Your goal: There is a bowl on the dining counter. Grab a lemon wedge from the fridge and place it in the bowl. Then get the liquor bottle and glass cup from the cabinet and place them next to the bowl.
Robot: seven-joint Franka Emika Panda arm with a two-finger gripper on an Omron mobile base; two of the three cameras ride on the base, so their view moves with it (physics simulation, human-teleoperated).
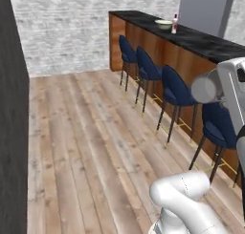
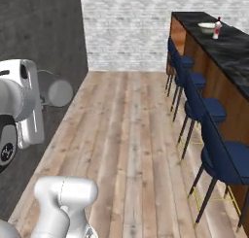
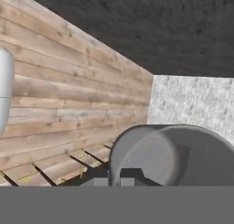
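My gripper [image 3: 117,181] is shut on the glass cup [image 3: 173,154], a grey translucent tumbler lying sideways in the fingers. In the base views the glass cup [image 1: 206,88] [image 2: 57,92] is held up in the air over the wooden floor, well short of the dining counter [image 1: 206,43] [image 2: 232,50]. Far down that black marble top sits the pale bowl [image 1: 163,24] [image 2: 207,27], and the whitish liquor bottle [image 1: 174,24] [image 2: 217,28] with its red cap stands upright right beside it. What lies in the bowl is too small to tell. The grey fridge is partly in view past the counter; the cabinet is out of view.
Several blue stools [image 1: 177,90] [image 2: 197,103] line the counter's near side. A dark wall [image 1: 12,113] [image 2: 39,33] runs along the left and a pale brick wall [image 1: 67,27] closes the far end. Open wooden floor [image 1: 91,142] lies between.
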